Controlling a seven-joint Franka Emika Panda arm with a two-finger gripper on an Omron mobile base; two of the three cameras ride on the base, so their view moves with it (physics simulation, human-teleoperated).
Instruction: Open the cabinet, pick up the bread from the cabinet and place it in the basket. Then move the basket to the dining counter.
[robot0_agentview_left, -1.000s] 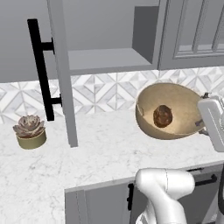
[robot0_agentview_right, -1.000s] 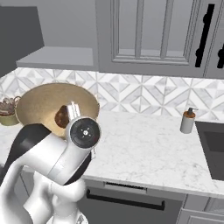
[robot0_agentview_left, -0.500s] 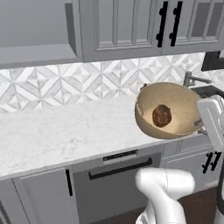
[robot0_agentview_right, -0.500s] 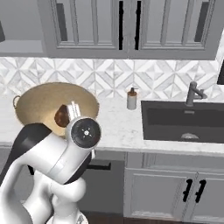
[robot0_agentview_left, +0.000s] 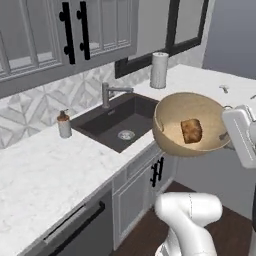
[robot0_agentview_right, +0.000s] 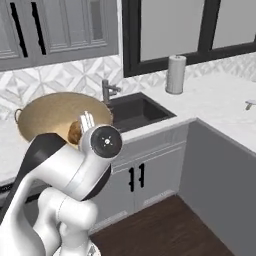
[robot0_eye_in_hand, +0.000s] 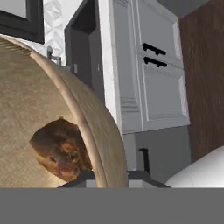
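Carrying the basket (robot0_agentview_left: 190, 125) in the air, the gripper (robot0_eye_in_hand: 114, 175) is pinching its rim, fingers nearly closed around it. The bread (robot0_agentview_left: 191, 131) is lying inside. The dining counter (robot0_agentview_left: 220, 85) is stretching beyond the basket, past the sink (robot0_agentview_left: 117, 122).

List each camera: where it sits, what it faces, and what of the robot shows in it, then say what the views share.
Left base view: behind the arm on its left, looking down at the sink, the counter and the raised basket holding the bread; the white arm rises at lower right.
Right base view: behind on the right, facing the faucet, paper towel roll and window; the arm fills the lower left.
Hand view: on the hand, rolled sideways, along the basket rim toward base cabinet doors.
Shared: basket, bread and sink.
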